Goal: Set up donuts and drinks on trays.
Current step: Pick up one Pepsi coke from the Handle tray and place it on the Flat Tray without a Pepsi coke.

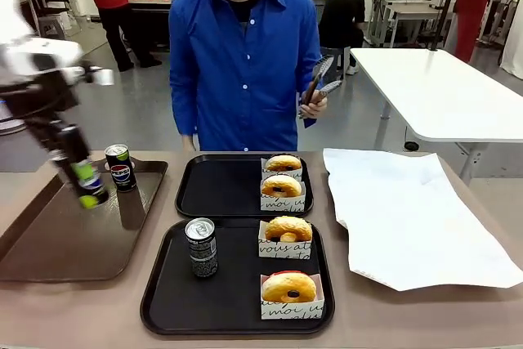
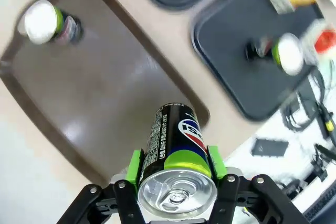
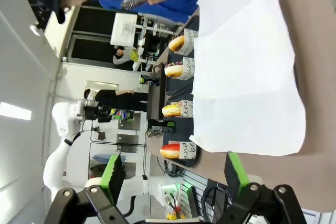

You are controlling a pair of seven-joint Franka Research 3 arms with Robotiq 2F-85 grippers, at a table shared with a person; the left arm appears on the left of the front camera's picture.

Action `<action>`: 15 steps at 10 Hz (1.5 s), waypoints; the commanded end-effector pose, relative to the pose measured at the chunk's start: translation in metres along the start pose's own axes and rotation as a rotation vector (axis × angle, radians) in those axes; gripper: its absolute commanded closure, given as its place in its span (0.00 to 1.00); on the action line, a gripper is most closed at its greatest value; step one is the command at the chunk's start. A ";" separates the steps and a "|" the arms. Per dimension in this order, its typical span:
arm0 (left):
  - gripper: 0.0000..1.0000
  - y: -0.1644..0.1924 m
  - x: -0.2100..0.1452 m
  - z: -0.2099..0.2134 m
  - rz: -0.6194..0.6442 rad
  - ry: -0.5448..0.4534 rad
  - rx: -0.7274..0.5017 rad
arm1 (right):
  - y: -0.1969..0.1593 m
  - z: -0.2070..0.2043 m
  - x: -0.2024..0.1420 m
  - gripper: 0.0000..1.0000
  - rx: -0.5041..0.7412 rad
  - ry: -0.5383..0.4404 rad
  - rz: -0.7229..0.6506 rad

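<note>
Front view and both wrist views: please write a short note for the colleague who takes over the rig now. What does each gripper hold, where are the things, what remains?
Left gripper: shut on a held can, lifted over the brown tray.
Right gripper: open, holding nothing.
Near black tray: one can, two sleeved donuts.
Far black tray: two sleeved donuts, no can yet.
Another can stands on the brown tray.
The person holds tongs.
Left: probably put the held can on the far tray.
</note>
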State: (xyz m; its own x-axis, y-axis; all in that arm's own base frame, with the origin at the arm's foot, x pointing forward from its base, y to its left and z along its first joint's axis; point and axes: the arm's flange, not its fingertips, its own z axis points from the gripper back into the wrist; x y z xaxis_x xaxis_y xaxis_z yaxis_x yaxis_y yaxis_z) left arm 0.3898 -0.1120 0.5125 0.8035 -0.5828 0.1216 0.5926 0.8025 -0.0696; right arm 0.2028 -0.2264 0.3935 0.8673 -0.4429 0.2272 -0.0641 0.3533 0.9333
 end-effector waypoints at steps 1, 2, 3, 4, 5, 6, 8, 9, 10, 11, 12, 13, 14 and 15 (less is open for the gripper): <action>0.41 0.006 0.085 -0.014 0.019 0.052 0.111 | 0.000 -0.001 0.001 0.00 0.022 -0.017 0.020; 0.41 0.004 0.119 -0.032 0.013 0.082 0.132 | 0.000 -0.001 0.001 0.00 0.022 -0.017 0.020; 0.41 0.003 0.146 -0.057 0.025 0.103 0.159 | 0.000 -0.001 0.001 0.00 0.022 -0.017 0.020; 0.41 0.005 0.166 -0.078 0.045 0.104 0.166 | 0.000 -0.001 0.001 0.00 0.022 -0.017 0.020; 0.41 0.006 0.184 -0.093 0.054 0.090 0.160 | 0.000 -0.001 0.001 0.00 0.022 -0.017 0.020; 0.41 0.003 0.202 -0.106 0.047 0.069 0.164 | 0.000 -0.001 0.001 0.00 0.022 -0.017 0.020; 0.41 -0.018 0.216 -0.133 0.044 0.015 0.175 | 0.000 -0.001 0.001 0.00 0.022 -0.017 0.020; 0.41 -0.028 0.220 -0.140 0.041 -0.008 0.179 | 0.000 -0.001 0.001 0.00 0.022 -0.017 0.020; 0.41 -0.038 0.226 -0.147 0.030 -0.014 0.175 | 0.000 -0.001 0.001 0.00 0.022 -0.017 0.020; 0.41 -0.046 0.235 -0.156 0.018 -0.005 0.162 | 0.000 -0.001 0.001 0.00 0.022 -0.017 0.020; 0.41 -0.056 0.239 -0.168 -0.001 0.011 0.143 | 0.000 -0.001 0.001 0.00 0.022 -0.017 0.020; 0.41 -0.061 0.241 -0.174 -0.014 0.026 0.125 | 0.000 -0.001 0.001 0.00 0.022 -0.017 0.020; 0.41 -0.066 0.242 -0.176 -0.018 0.041 0.115 | 0.000 -0.001 0.001 0.00 0.022 -0.017 0.020; 0.41 -0.068 0.242 -0.175 -0.013 0.044 0.107 | 0.000 -0.001 0.001 0.00 0.022 -0.017 0.020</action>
State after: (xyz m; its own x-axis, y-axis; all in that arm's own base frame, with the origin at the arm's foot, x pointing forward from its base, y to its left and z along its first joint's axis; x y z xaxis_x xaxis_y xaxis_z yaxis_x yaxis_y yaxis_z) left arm 0.5551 -0.3162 0.3840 0.7941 -0.6002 0.0952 0.5973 0.7998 0.0600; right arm 0.2027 -0.2267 0.3935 0.8671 -0.4431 0.2276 -0.0642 0.3538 0.9331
